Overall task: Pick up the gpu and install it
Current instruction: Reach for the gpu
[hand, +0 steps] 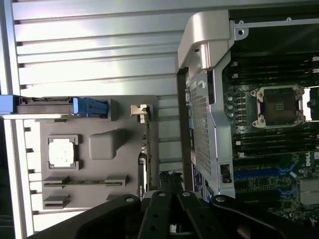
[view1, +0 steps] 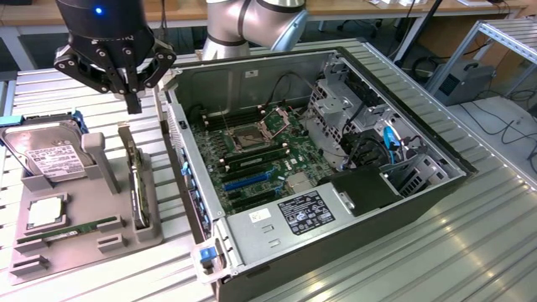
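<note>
The gripper [view1: 133,107] hangs closed, its black fingers pressed together with nothing between them, above the far end of the grey fixture tray [view1: 84,251] on the exterior view's left. It is clear of everything below it. In the wrist view the gripper [hand: 169,175] points down just beside the near end of the gpu [hand: 145,149], not touching it.

The gpu [view1: 137,189] stands on its long edge in a slot along the side of the fixture tray [hand: 104,147] nearest the computer case [view1: 353,226]. It is seen edge-on as a thin dark card, with its silver bracket [hand: 140,110] at one end. It is not installed.

On the same tray, a hard drive [view1: 50,157] with a white label leans in its holder at the far end, with a blue part [hand: 89,106] at its side. A silver CPU [view1: 46,214] lies flat in a square recess, and a green RAM stick [view1: 67,231] lies in a narrow groove near it.

The computer case lies on its side, open, on the ribbed metal desk [view1: 470,264], just beside the tray. Inside are the green motherboard [view1: 277,151], the open CPU socket [view1: 251,133], a blue expansion slot [view1: 248,182] and a labelled power supply [view1: 306,212] at the near end. Black and blue cables [view1: 388,141] run through the drive bay on the exterior view's right
</note>
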Tool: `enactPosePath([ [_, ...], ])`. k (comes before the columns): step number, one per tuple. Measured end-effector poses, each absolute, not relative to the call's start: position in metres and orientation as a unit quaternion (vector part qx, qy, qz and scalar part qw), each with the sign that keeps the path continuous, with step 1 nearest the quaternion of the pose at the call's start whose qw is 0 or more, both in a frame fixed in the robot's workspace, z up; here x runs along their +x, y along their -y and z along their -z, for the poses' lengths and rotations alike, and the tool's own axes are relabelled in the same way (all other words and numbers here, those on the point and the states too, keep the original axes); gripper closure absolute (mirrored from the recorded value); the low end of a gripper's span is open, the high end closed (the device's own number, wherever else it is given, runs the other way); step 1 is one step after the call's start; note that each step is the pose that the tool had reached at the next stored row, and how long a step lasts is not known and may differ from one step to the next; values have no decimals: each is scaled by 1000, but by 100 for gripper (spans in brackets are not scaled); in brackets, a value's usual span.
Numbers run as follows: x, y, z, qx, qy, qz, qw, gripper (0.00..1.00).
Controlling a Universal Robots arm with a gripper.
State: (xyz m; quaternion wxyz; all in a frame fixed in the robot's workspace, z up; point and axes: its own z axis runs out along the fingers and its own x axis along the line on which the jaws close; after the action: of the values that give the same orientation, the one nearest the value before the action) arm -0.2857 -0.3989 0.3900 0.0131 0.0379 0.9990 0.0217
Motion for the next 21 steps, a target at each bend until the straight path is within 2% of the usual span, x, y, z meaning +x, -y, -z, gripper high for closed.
enactPosePath([
  [21,-305,399,-390,38,-999,-22,13,89],
])
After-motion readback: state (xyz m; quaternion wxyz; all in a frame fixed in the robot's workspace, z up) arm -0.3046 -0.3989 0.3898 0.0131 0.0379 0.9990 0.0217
